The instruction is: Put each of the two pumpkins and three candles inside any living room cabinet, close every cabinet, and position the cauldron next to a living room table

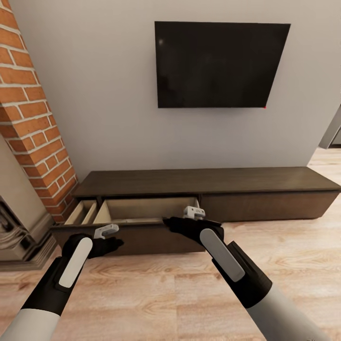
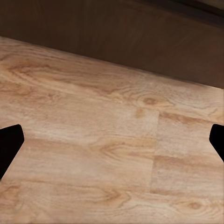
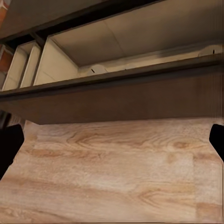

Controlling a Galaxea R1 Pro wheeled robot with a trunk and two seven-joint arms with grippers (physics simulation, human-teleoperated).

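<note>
Head view: the robot faces the cabinet, a long low console under a wall TV, with a brick column at the left. The cabinet's left drawer stands pulled out over the floor, its pale inside open to view. The left gripper sits just before the drawer front near its left end; the right gripper is at the drawer's front edge near its right end. From here I cannot tell how far either pair of jaws is parted.

Left wrist view: the camera looks down at the floor planks, with the dark drawer front beyond. The two dark fingertips show at opposite edges, so the jaws are wide apart and hold nothing.

Right wrist view: the drawer's front edge crosses above the floor, and two pale rounded shapes lie against the inner side of the front panel; possibly candles, but too unclear to say. These jaws are also spread wide and empty.

No pumpkin or cauldron is seen here. As I judge it, the storing step is underway or finishing: the drawer is yet to be shut, and the cauldron placement is left.
</note>
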